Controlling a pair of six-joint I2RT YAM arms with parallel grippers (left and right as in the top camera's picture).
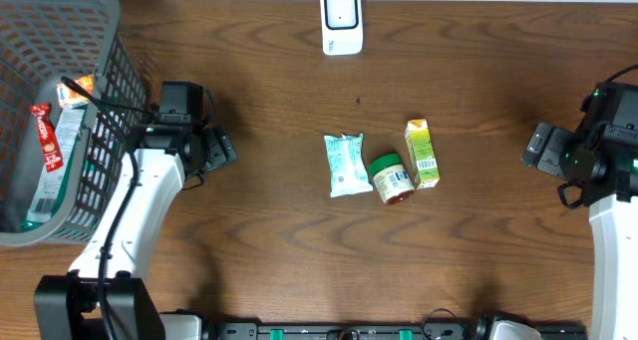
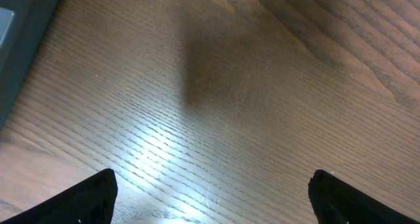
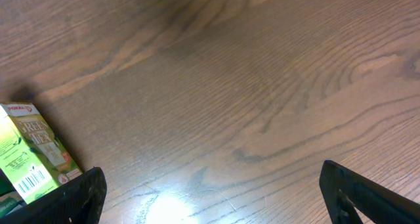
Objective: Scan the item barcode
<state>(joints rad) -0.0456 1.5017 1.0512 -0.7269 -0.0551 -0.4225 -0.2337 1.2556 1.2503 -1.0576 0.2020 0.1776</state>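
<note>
Three items lie together mid-table: a pale blue packet (image 1: 345,165), a green-lidded jar (image 1: 390,176) and a green and yellow carton (image 1: 422,153). The carton (image 3: 29,152) also shows at the left edge of the right wrist view, a barcode on its side. A white scanner (image 1: 341,21) stands at the table's far edge. My left gripper (image 1: 221,148) hangs open over bare wood left of the items, its jaws (image 2: 213,184) wide apart with nothing between them. My right gripper (image 1: 535,146) is open too, to the right of the carton, its jaws (image 3: 213,178) empty.
A grey mesh basket (image 1: 105,41) with several packaged goods stands at the far left, close behind my left arm. The dark wooden table (image 1: 299,250) runs bare between the items and each gripper.
</note>
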